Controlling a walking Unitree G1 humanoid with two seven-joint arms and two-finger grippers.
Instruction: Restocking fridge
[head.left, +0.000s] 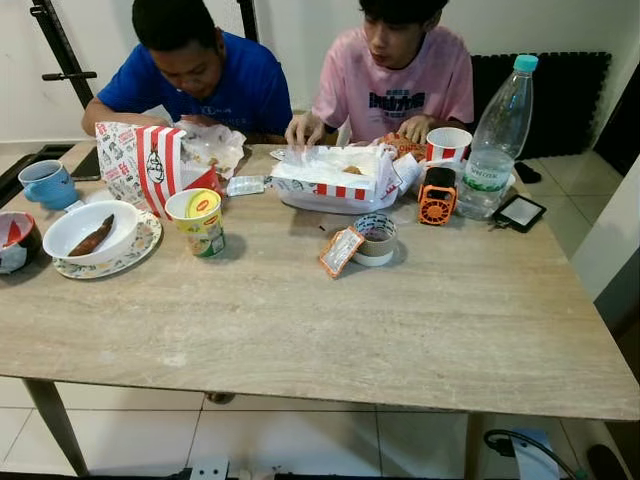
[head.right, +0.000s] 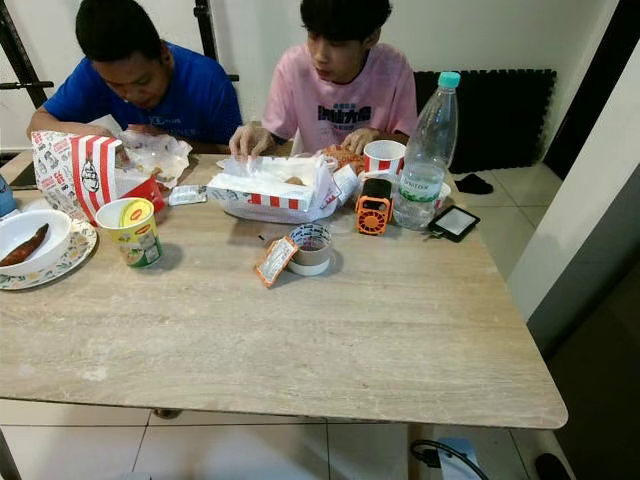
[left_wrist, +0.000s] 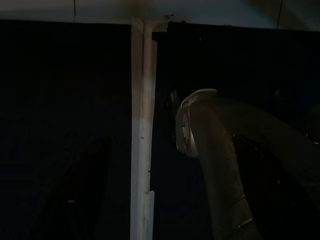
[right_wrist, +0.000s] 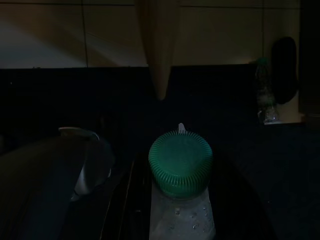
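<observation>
In the right wrist view a clear bottle with a ribbed green cap (right_wrist: 180, 165) sits between the fingers of my right gripper (right_wrist: 176, 150), which is shut on it; one dark finger (right_wrist: 75, 170) shows beside it. The left wrist view is very dark. There my left gripper (left_wrist: 150, 200) hangs open with nothing in it, one finger (left_wrist: 220, 165) catching a little light. Ahead stands a beige stone-look table (head.left: 330, 340) with a tall water bottle with a teal cap (head.left: 497, 130) at its far right.
Two people sit at the far side, one in blue (head.left: 205, 70), one in pink (head.left: 395, 70), eating from a food box (head.left: 330, 175). A striped bucket (head.left: 150, 165), noodle cup (head.left: 198, 220), bowl on a plate (head.left: 95, 235), tape roll (head.left: 375, 240) and orange device (head.left: 436, 197) crowd the table. A cable (head.left: 520, 445) lies on the tiled floor.
</observation>
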